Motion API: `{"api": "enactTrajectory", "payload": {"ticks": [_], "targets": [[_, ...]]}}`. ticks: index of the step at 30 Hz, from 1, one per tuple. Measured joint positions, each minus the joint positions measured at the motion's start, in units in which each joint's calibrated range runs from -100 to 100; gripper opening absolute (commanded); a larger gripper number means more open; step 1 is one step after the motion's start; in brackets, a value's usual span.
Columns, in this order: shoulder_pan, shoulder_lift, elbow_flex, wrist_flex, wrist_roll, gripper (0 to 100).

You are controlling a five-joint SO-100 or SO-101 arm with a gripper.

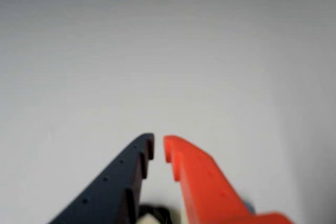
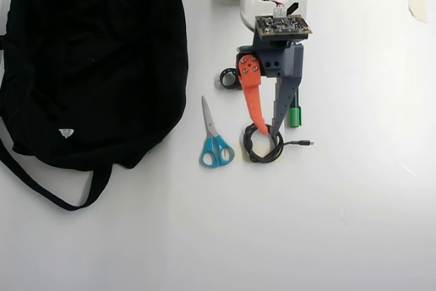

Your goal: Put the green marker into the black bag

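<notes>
Two fingers make up the pincer (image 2: pixel 268 129), one orange (image 2: pixel 253 99) and one dark grey (image 2: pixel 284 97), and in the overhead view they run down the picture from the arm's wrist and converge until their tips sit nearly together over a coiled black cable (image 2: pixel 263 146). In the wrist view the same tips (image 1: pixel 158 148) stand with only a thin slit between them, pinching nothing, over a plain white surface. So the pincer is all but pressed together and empty.

The green marker (image 2: pixel 294 115) lies on the white table (image 2: pixel 354 202) just to the right of the dark finger in the overhead view; only its bright green end shows past the finger, the rest being hidden under the arm. The finger is well above it, not touching it.

The black bag (image 2: pixel 95 59) fills the upper left of the overhead view, well apart from the arm, lying flat with a small white label (image 2: pixel 66 133) near its lower edge and a long strap (image 2: pixel 41 185) looping out below it.

Between the bag and the pincer lie scissors (image 2: pixel 214 138) with blue handles, blades pointing up the picture. A small black ring (image 2: pixel 229 78) sits just left of the orange finger's base. The cable's free end, with a small plug (image 2: pixel 308 143), trails to the right of the coil
</notes>
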Motion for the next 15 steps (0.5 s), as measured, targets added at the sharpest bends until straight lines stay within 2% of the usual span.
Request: {"api": "enactTrajectory", "payload": {"ticks": [15], "targets": [[-0.9,0.0,-5.2,26.7,0.0,2]]}}
